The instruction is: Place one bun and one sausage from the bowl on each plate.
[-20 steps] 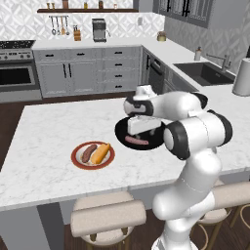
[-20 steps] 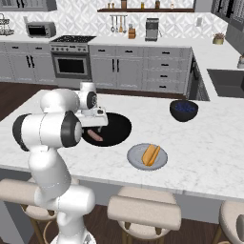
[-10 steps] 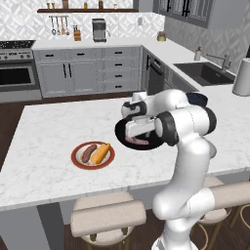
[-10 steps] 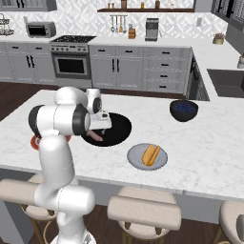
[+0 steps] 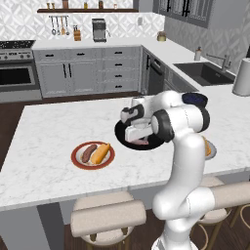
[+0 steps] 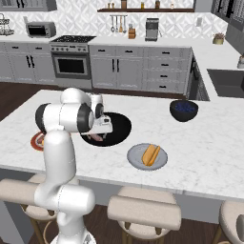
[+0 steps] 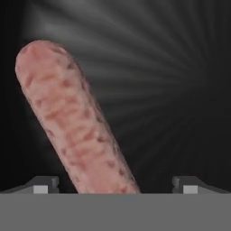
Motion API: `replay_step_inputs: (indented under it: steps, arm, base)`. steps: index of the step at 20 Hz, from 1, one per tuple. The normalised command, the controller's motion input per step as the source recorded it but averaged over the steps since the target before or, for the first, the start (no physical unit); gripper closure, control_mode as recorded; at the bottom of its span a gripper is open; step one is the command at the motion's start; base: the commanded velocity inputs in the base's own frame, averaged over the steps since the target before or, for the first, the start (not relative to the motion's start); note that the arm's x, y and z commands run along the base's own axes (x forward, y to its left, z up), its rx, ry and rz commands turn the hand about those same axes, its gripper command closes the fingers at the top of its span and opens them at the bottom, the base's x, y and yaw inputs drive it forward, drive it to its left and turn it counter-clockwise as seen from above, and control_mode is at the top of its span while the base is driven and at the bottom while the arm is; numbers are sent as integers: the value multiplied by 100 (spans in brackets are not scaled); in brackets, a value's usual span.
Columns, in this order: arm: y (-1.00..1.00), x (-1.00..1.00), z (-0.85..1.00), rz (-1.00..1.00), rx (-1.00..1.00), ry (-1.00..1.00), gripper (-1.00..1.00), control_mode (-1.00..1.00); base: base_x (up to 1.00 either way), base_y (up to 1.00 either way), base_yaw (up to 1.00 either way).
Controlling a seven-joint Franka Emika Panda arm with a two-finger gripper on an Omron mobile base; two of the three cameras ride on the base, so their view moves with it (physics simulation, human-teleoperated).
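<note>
The glossy black bowl (image 5: 155, 140) (image 6: 119, 125) (image 7: 180, 90) sits mid-island with one pink sausage (image 7: 74, 119) (image 5: 142, 142) (image 6: 97, 137) lying in it. My gripper (image 7: 116, 186) (image 5: 137, 138) (image 6: 98, 133) is down in the bowl and open, its fingertips (image 7: 44, 184) on either side of the sausage's near end without touching it. The red-brown-rimmed plate (image 5: 77, 157) (image 6: 36, 141) carries a sausage (image 5: 88, 153) and a bun (image 5: 100, 153). On the grey plate (image 6: 136, 157) (image 5: 212, 149), partly hidden by my arm in the left base view, lies a bun (image 6: 151, 154).
A dark blue bowl (image 6: 183, 109) stands on the island beyond the grey plate. Stools (image 6: 143, 209) line the island's near edge. The sink (image 5: 207, 73) and a paper towel roll (image 5: 242, 75) are on the counter to the right.
My arm has swung its elbow round and the hand has sunk lower into the black bowl, over the sausage. The plates and their food have not moved.
</note>
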Motion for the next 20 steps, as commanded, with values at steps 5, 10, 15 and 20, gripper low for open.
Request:
replay_step_inputs:
  steps: [5,10,15,20]
  arm:
    - [0,7,-31,5,1,0,100,-100]
    - [-13,-9,-4,1,1,-1,100,-100]
    - [-36,-64,76,-1,10,-26,100,-100]
    - [-53,-68,100,-11,8,-29,100,-100]
  base:
    - [0,0,0]
    - [0,0,0]
    - [0,0,0]
    - [0,0,0]
